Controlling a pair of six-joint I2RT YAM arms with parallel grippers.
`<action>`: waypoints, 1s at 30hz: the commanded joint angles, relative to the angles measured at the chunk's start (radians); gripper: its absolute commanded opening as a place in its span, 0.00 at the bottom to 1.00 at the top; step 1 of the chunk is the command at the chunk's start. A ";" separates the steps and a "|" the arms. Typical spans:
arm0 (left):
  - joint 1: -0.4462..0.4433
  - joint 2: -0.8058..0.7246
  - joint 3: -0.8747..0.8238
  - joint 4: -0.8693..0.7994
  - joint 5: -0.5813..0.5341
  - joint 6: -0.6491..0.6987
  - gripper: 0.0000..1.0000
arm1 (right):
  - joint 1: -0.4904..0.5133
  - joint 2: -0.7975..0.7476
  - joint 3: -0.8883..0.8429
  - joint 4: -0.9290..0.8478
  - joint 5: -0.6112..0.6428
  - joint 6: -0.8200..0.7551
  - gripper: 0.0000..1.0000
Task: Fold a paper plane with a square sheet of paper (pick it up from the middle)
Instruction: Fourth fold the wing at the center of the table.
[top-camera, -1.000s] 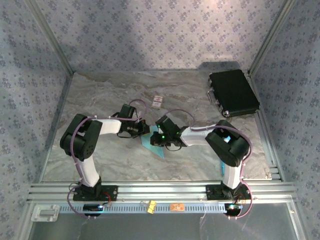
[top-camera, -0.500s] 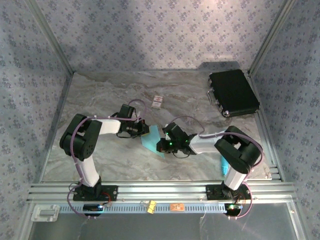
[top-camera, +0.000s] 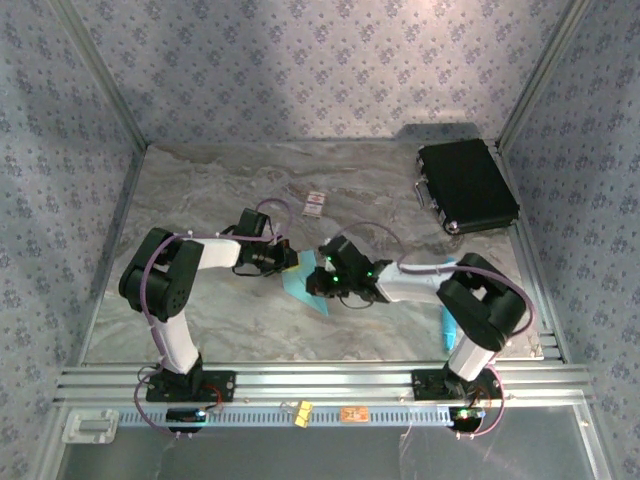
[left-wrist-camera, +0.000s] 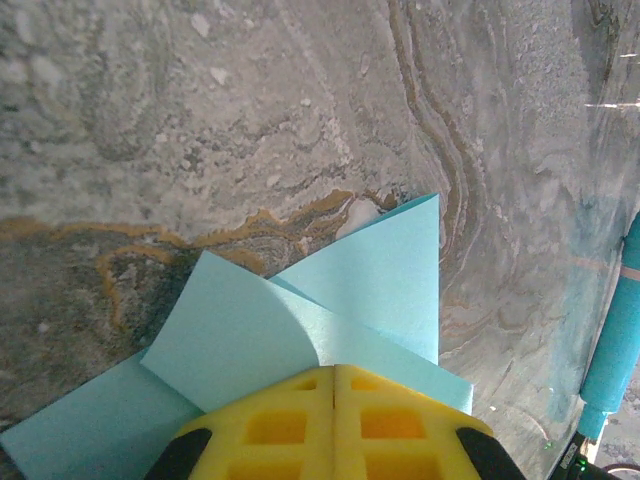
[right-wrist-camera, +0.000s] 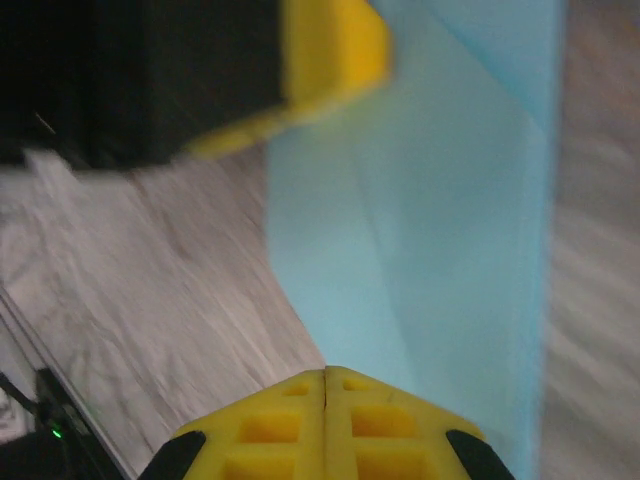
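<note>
The light-blue sheet of paper (top-camera: 303, 287) lies partly folded on the marble table between the two arms. In the left wrist view the paper (left-wrist-camera: 390, 270) has one flap curling up toward my left gripper (left-wrist-camera: 334, 368), whose yellow fingers are shut with their tips against the paper. I cannot tell if the flap is pinched. My right gripper (right-wrist-camera: 325, 372) is also shut, its tips at the near edge of the paper (right-wrist-camera: 450, 200). From above, the left gripper (top-camera: 287, 262) and right gripper (top-camera: 318, 280) meet over the sheet.
A black case (top-camera: 465, 186) sits at the back right. A small white card (top-camera: 316, 203) lies behind the arms. A slim cyan stick (left-wrist-camera: 615, 340) lies right of the paper, beside the right arm's base (top-camera: 447, 322). Patterned walls enclose the table.
The right arm swung out over the paper and then drew back toward its upper edge; its elbow dropped lower to the right. The left arm and the paper stayed put.
</note>
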 joint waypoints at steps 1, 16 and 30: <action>0.019 0.032 -0.041 -0.077 -0.102 0.017 0.03 | -0.018 0.092 0.078 -0.016 -0.021 -0.021 0.04; 0.019 0.032 -0.043 -0.071 -0.096 0.010 0.03 | -0.006 0.131 0.064 -0.112 -0.012 -0.046 0.06; 0.029 0.029 -0.046 -0.077 -0.099 0.014 0.03 | 0.021 -0.139 -0.172 -0.069 0.031 -0.005 0.07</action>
